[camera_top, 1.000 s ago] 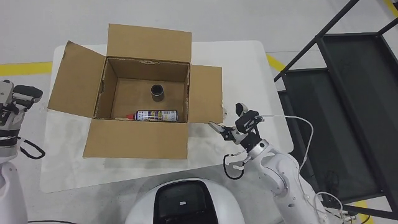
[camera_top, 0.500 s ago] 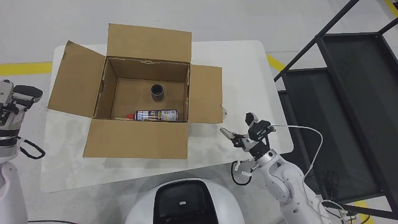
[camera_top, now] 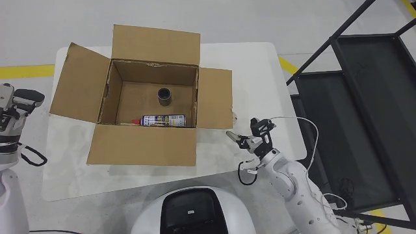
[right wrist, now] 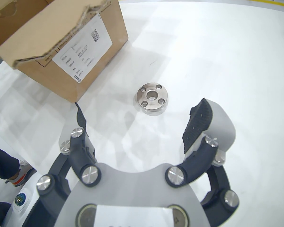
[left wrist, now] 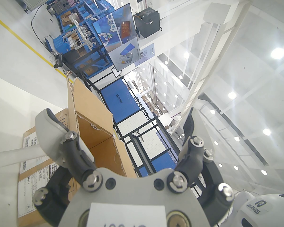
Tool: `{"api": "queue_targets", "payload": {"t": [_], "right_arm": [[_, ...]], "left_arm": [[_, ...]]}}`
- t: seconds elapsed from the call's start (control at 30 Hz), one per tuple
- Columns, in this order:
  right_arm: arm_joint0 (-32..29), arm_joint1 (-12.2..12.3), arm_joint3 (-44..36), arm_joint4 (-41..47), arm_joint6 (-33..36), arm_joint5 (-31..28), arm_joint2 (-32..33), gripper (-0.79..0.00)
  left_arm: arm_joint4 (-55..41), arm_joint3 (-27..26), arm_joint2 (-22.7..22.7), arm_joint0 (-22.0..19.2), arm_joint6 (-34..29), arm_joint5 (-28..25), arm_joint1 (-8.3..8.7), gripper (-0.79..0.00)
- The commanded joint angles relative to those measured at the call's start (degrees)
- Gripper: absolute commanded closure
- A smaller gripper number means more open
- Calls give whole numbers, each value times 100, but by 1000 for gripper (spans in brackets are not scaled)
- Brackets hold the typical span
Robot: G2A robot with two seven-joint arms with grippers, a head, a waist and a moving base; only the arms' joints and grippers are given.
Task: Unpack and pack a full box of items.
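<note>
Right gripper [right wrist: 141, 112] open above the counter [camera_top: 253, 71], a metal flange [right wrist: 152, 96] lying just past it.

The right gripper hangs over the near right part of the counter with its fingers [right wrist: 198, 119] spread wide and nothing between them. The metal flange lies flat on the counter beyond the fingertips, near the box [camera_top: 146, 146] corner and not touching it. Off the counter's left edge, the left gripper [left wrist: 118, 119] points upward, its fingers [left wrist: 49, 124] also spread and empty. The box stands open, flaps folded out. Inside it a spray can [camera_top: 164, 120] lies on its side along the near wall, with a short dark cylinder [camera_top: 165, 95] upright farther back.
</note>
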Motion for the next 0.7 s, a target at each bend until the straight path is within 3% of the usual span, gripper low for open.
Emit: {"api": "queue_targets", "payload": {"t": [0.0,0.47,0.67], "right_arm": [[170,-14,102,12,197,96,-113,-785],[984,-114,597,89,1205,895,-689,-779],[986,-117,545,108,1368,1078,-724,-711]], "left_arm": [[0,0,0,0,0,0,0,-785],[0,0,0,0,0,0,0,-785],[0,0,0,0,0,0,0,-785]]}}
